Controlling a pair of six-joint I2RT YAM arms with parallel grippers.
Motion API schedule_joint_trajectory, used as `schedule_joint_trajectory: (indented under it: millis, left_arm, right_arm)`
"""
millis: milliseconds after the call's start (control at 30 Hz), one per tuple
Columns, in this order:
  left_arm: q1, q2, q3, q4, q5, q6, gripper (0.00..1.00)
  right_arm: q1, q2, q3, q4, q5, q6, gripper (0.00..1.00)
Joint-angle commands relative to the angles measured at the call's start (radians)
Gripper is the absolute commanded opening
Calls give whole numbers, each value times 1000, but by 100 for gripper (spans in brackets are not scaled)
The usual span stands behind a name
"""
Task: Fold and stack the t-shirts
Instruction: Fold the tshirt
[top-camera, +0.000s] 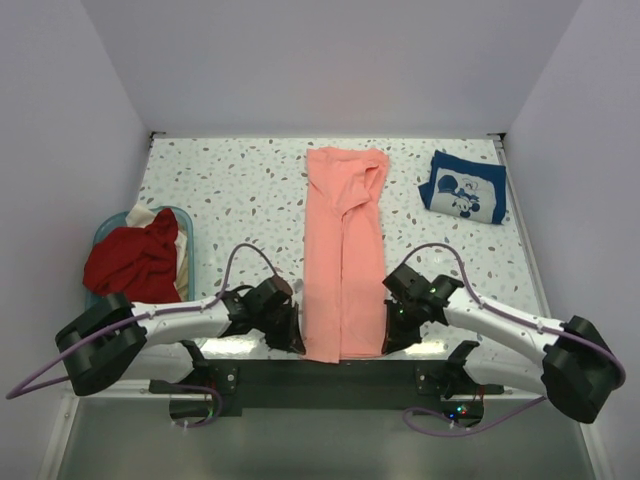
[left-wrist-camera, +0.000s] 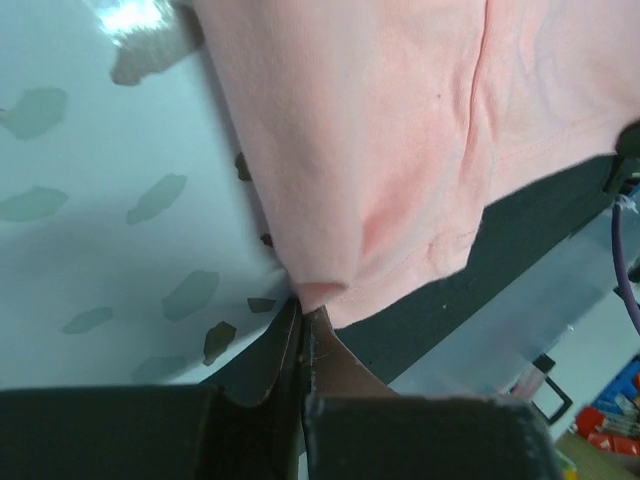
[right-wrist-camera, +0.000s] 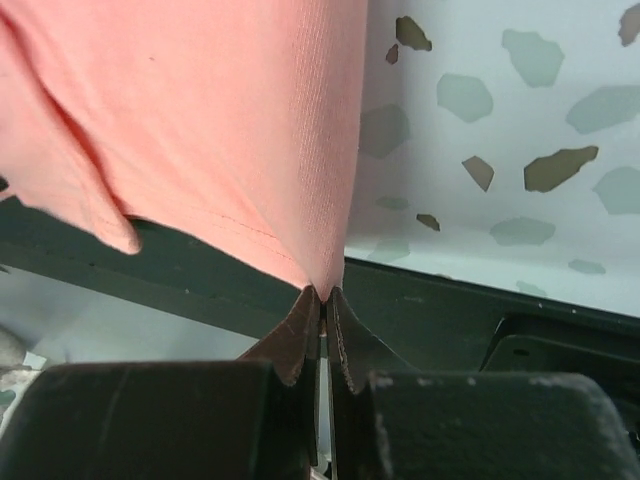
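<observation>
A salmon-pink t-shirt (top-camera: 343, 250) lies folded into a long narrow strip down the middle of the table, its hem at the near edge. My left gripper (top-camera: 292, 340) is shut on the hem's near-left corner; in the left wrist view the pink cloth (left-wrist-camera: 380, 150) bunches into the closed fingertips (left-wrist-camera: 305, 312). On the other side my right gripper (top-camera: 390, 338) pinches the near-right corner, where the salmon-pink t-shirt (right-wrist-camera: 200, 120) tapers into the closed fingertips (right-wrist-camera: 324, 294). A folded navy t-shirt (top-camera: 463, 186) with white cartoon print rests at the far right.
A teal basket (top-camera: 188, 222) at the left holds a dark red shirt (top-camera: 135, 262) and a cream one (top-camera: 143, 215). The dark mounting rail (top-camera: 330, 372) runs along the table's near edge just below the hem. White walls enclose the speckled table (top-camera: 240, 180).
</observation>
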Motion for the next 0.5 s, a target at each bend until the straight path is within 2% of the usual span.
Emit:
schedule_joint_trajectory:
  millis: [0,233,467]
  left_arm:
    - [-1,-37,57,-98,-134,28,0]
    - [-1,-71,197,-179,-226,29,0]
    - [11,-25,329,-187,-278,60,0]
  right_arm:
    - [3,-74,62,-107,31,44,0]
    - [2,-149,183,-198,138,95,0]
    - [-3,-81,307,-207,259,79,0]
